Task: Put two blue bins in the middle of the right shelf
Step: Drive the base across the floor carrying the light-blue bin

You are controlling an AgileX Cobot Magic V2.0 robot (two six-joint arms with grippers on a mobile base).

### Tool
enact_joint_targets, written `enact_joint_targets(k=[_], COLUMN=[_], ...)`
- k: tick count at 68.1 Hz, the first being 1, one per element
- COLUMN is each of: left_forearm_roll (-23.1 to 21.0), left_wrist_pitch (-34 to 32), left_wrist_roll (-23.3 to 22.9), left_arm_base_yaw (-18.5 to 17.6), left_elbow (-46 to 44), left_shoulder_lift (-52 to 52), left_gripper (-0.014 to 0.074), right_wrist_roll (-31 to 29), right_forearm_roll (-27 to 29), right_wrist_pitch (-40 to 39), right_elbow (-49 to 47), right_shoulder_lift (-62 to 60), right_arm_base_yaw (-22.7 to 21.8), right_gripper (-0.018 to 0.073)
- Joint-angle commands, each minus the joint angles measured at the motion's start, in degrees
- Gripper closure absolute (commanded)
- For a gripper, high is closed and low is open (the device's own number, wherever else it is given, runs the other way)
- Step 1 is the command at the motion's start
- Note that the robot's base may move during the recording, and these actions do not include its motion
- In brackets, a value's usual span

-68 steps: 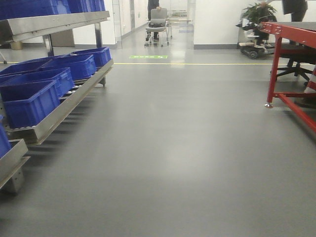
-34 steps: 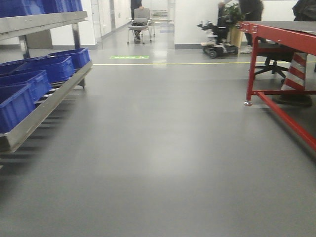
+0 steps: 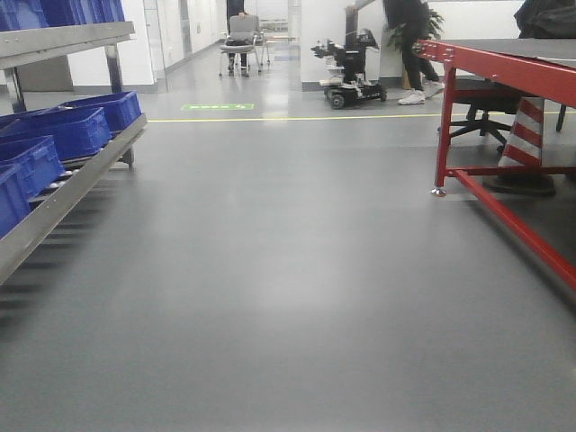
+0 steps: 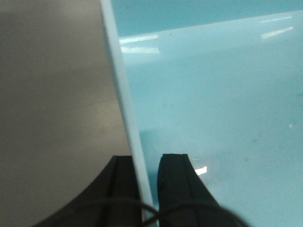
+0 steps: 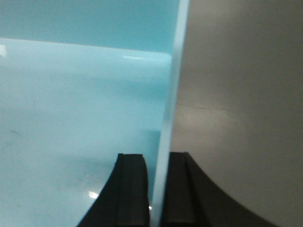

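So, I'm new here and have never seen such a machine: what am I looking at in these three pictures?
This is a wheeled robot with two arms. The wide picture comes from a camera facing forward: grey floor, a metal rack with dark blue bins on the left, a red table on the right. The other two come from cameras on the wrists, looking along the black jaws. The left arm's jaws are shut on the thin wall of a pale blue bin, one jaw inside and one outside. The right arm's jaws likewise clamp a pale blue wall. Whether both hold one bin or a stack of two, these pictures cannot tell.
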Motion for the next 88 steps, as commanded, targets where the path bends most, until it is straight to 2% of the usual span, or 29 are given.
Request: enact_joint_targets(k=[1,88], left_forearm_roll=[-0.9,-0.6], left_wrist_pitch=[-2.2,-2.2], left_wrist_roll=[1.0,1.0], left_arm_base_yaw=[-0.4,-0.4], left_elbow=[-0.7,-0.7], left_shoulder_lift=[-1.1,-1.1], left_gripper=[0.0707,0.0707], right_wrist_roll=[-1.0,-1.0], right_forearm_roll=[-1.0,-1.0], right_wrist_pitch=[-2.2,-2.4], right_elbow=[-0.7,-0.7], right_shoulder_lift=[-0.6,-0.6], right_arm_base_yaw=[-0.2,-0.2], right_gripper=[0.0722,0.0721])
